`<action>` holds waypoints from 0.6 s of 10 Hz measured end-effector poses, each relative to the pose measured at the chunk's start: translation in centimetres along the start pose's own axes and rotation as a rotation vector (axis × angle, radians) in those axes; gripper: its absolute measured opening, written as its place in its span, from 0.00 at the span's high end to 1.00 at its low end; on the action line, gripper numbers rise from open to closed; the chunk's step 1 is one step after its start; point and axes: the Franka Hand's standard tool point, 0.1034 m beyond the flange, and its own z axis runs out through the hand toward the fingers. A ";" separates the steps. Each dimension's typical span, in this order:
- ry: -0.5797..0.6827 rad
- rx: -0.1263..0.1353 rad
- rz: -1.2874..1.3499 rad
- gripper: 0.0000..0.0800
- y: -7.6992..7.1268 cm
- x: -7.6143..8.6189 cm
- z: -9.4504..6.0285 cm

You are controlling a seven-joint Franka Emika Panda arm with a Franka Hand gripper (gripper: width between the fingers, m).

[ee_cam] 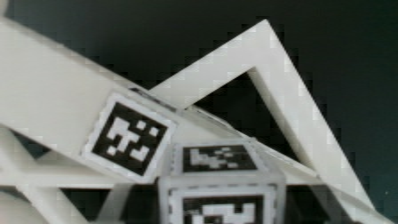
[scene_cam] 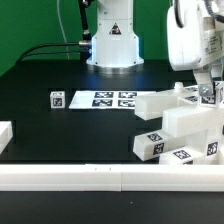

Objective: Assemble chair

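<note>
My gripper [scene_cam: 206, 92] hangs low over the chair [scene_cam: 180, 128], on the exterior view's right side of the table [scene_cam: 60, 135]. The chair is a bunch of white parts with tags. I cannot tell if they are joined or just leaning on each other. My fingers are clamped on a part.

Up close I see slanted bars [ee_cam: 267, 100] and a tag [ee_cam: 128, 135]. One small part [scene_cam: 57, 98] sits alone, well off to the exterior view's left, just beside the marker board [scene_cam: 112, 100]. The rail [scene_cam: 100, 178] lies along the near edge.

I think my job now is to fit one part onto the chair. I should go slow, keep the part straight, line it up with its spot, and push softly so nothing tips or slides.
</note>
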 end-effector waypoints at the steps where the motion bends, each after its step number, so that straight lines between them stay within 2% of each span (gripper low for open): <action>1: 0.000 0.002 -0.028 0.64 0.0 -0.1 0.0; 3: 0.001 0.001 -0.036 0.63 0.1 -0.1 0.1; 4: 0.002 0.001 -0.046 0.40 0.1 0.0 0.1; 5: 0.002 0.000 -0.108 0.40 0.1 0.0 0.1; 6: 0.002 -0.002 -0.191 0.24 -0.1 0.1 0.1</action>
